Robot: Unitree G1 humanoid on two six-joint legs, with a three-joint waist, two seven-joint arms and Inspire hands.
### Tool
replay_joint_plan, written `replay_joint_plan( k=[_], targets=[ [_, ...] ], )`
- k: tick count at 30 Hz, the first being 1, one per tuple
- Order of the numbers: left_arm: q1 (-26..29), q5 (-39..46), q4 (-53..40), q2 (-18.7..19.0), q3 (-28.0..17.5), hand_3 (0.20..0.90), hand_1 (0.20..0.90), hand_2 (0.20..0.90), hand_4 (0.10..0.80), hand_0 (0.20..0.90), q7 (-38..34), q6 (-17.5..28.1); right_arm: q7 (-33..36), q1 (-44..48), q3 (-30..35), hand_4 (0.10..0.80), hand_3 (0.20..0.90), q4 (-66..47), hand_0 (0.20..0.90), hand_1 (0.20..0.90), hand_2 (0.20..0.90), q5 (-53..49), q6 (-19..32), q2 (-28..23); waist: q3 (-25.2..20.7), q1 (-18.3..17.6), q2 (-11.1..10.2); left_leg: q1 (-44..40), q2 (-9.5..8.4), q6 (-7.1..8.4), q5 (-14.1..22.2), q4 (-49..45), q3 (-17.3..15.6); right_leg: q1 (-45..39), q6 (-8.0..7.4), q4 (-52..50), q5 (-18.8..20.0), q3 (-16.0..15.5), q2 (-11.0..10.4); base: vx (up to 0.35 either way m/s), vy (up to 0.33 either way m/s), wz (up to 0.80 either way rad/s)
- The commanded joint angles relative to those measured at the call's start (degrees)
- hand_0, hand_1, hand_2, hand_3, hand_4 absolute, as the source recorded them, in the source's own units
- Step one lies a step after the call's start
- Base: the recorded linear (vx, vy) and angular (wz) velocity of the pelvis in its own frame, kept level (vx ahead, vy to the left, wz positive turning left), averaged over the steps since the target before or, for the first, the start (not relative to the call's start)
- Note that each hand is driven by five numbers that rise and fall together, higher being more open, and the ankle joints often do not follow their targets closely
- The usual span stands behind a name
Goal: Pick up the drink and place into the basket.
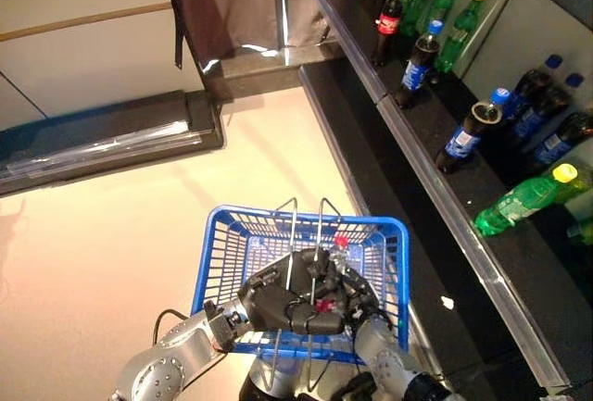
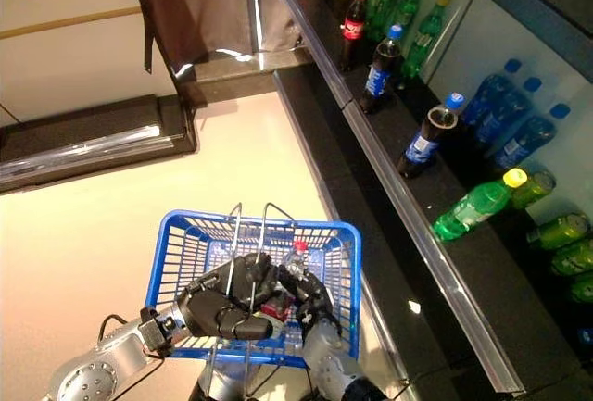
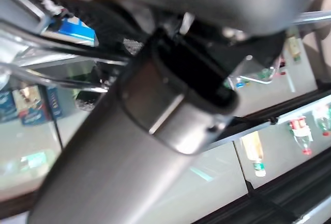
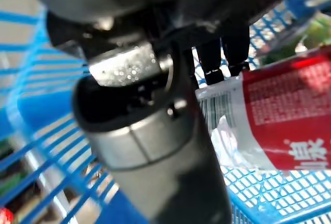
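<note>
Right hand [image 2: 310, 294] is reaching down into the blue basket [image 2: 345, 262], its dark fingers curling around a drink bottle [image 2: 295, 255] with a red cap and a red-and-white label; the right wrist view is showing those fingertips [image 4: 222, 58] pressing on the label's crinkled plastic, with blue mesh directly beneath. Left hand [image 2: 222, 308] is sitting just beside it, fingers curling around the basket's thin wire handles [image 2: 248, 234] and keeping it aloft.

By my reading, the placing step is nearly finishing: the bottle is already lying inside the basket walls, so the next move is calling for the fingers to ease apart and the hand to lift straight up, clear of the handles, without dragging the bottle along.

Basket plastic is looking rigid, an open grid with a solid rim. The bottle is looking smooth and slippery, likely rolling once freed.

Beyond, a pale glossy floor [image 1: 111, 253] is stretching away. Farther off, on the robot's right, a dark shelf with a metal edge [image 1: 435, 179] is carrying dark cola bottles [image 1: 422, 63] and green bottles [image 1: 519, 202], all standing.
</note>
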State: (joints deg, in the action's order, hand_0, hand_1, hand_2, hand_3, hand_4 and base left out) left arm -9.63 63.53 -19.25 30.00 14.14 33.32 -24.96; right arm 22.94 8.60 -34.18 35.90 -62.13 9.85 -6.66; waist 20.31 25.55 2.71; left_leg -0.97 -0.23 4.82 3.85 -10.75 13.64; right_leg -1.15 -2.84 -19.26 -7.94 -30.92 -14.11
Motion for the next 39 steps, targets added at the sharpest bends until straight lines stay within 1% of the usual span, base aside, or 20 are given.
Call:
replay_joint_plan(
  k=[1,2,6,7,8,9,13,22,26,31,34,39],
  targets=[
    [4.29,14.76,-16.32,-6.14,4.08,0.2,0.3,0.3,0.1,0.3,8.54,3.94,-7.49,4.58,-0.32,0.1,0.2,-1.59,0.3,0.3,0.3,-7.47,3.98,6.62,-8.04,0.99,-1.28,7.09,-0.83,1.69,-4.74,-3.91,-1.35,-10.15,-2.78,9.21,3.82,2.23,3.95,0.056,-0.007,0.04],
    [3.98,14.1,-16.02,-6.22,4.27,0.2,0.3,0.3,0.1,0.3,8.76,3.9,-8.16,5.03,0.66,0.1,0.2,-0.12,0.3,0.3,0.3,-10.34,3.26,7.14,-8.25,1.17,-1.42,6.78,-0.7,1.59,-4.7,-3.85,-1.36,-10.3,-2.73,9.12,3.82,2.26,4.07,0.071,-0.008,0.02],
    [3.87,14.09,-15.17,-6.41,4.1,0.2,0.3,0.3,0.1,0.3,7.77,3.13,-9.74,4.55,2.48,0.1,0.2,2.57,0.3,0.3,0.3,-15.92,1.72,8.01,-8.71,1.29,-1.56,6.23,-0.5,1.43,-4.76,-3.78,-1.42,-10.62,-2.8,8.83,3.87,2.37,4.21,0.074,0.002,0.0],
    [3.82,14.27,-15.15,-6.4,3.94,0.2,0.3,0.3,0.1,0.3,7.59,2.89,-9.86,4.38,2.72,0.245,0.345,2.93,0.425,0.425,0.425,-16.42,1.59,8.19,-8.77,1.3,-1.58,6.13,-0.46,1.41,-4.79,-3.77,-1.43,-10.71,-2.84,8.8,3.87,2.4,4.22,0.088,0.005,0.01],
    [3.59,14.49,-15.15,-6.36,3.66,0.2,0.3,0.3,0.1,0.3,7.39,2.61,-9.75,3.95,3.02,0.454,0.554,3.23,0.604,0.604,0.604,-17.04,1.36,8.33,-8.86,1.3,-1.61,5.93,-0.34,1.38,-4.81,-3.74,-1.48,-10.83,-2.89,8.72,3.87,2.44,4.25,0.065,0.006,0.01],
    [3.18,14.49,-15.14,-6.36,3.43,0.2,0.3,0.3,0.1,0.3,7.5,2.46,-9.45,3.44,3.26,0.8,0.9,3.21,0.9,0.9,0.9,-16.92,1.37,8.33,-8.96,1.28,-1.6,5.8,-0.28,1.35,-4.8,-3.71,-1.54,-10.91,-2.94,8.66,3.83,2.5,4.26,0.056,0.006,0.0],
    [2.44,14.69,-15.03,-6.45,2.93,0.2,0.3,0.3,0.1,0.3,7.25,1.95,-9.26,2.67,3.55,0.8,0.9,2.96,0.9,0.9,0.9,-17.0,1.25,8.41,-9.29,1.2,-1.61,5.32,-0.04,1.3,-4.8,-3.53,-1.66,-11.16,-3.05,8.6,3.78,2.62,4.32,0.048,0.008,0.07],
    [-0.94,15.04,-14.06,-7.75,1.1,0.2,0.3,0.3,0.1,0.3,4.72,0.39,-10.92,-2.49,3.88,0.8,0.9,-1.08,0.9,0.9,0.9,-15.21,3.63,7.49,-10.39,0.27,-1.72,3.59,0.83,1.3,-4.95,-2.82,-2.48,-12.17,-3.53,8.35,3.59,2.73,4.28,0.047,0.011,0.01],
    [-2.67,15.53,-13.94,-7.35,-1.27,0.2,0.3,0.3,0.1,0.3,4.84,0.47,-12.28,-7.17,3.82,0.8,0.9,-6.42,0.9,0.9,0.9,-13.13,4.12,5.85,-10.54,-0.6,-1.93,3.23,1.32,1.34,-5.11,-2.43,-3.03,-12.18,-3.7,8.41,3.55,2.98,4.37,0.0,0.0,0.0],
    [-5.32,15.61,-13.95,-6.59,-4.72,0.2,0.3,0.3,0.1,0.3,4.22,1.71,-14.41,-13.2,3.31,0.8,0.9,-15.54,0.9,0.9,0.9,-7.81,3.92,2.88,-10.3,-2.23,-2.34,3.18,2.16,1.54,-5.41,-1.99,-4.16,-11.75,-3.99,8.45,3.48,3.46,4.49,-0.009,-0.014,-0.04],
    [-6.45,16.67,-13.48,-6.54,-6.28,0.2,0.3,0.3,0.1,0.3,2.24,2.01,-15.19,-16.04,3.34,0.8,0.9,-20.7,0.9,0.9,0.9,-5.79,3.68,1.03,-10.07,-3.27,-2.73,2.98,2.59,1.6,-5.53,-1.77,-4.97,-11.48,-4.17,8.46,3.47,3.87,4.52,-0.008,-0.021,-0.09],
    [-8.08,15.86,-11.88,-6.53,-8.02,0.2,0.3,0.3,0.1,0.3,2.52,3.6,-15.79,-19.25,4.78,0.8,0.9,-28.98,0.9,0.9,0.9,-3.95,3.4,-2.11,-9.62,-4.95,-3.58,3.32,3.2,1.74,-5.9,-1.57,-6.14,-10.83,-4.24,8.79,3.61,4.4,4.72,-0.026,-0.031,-0.09]
  ],
)
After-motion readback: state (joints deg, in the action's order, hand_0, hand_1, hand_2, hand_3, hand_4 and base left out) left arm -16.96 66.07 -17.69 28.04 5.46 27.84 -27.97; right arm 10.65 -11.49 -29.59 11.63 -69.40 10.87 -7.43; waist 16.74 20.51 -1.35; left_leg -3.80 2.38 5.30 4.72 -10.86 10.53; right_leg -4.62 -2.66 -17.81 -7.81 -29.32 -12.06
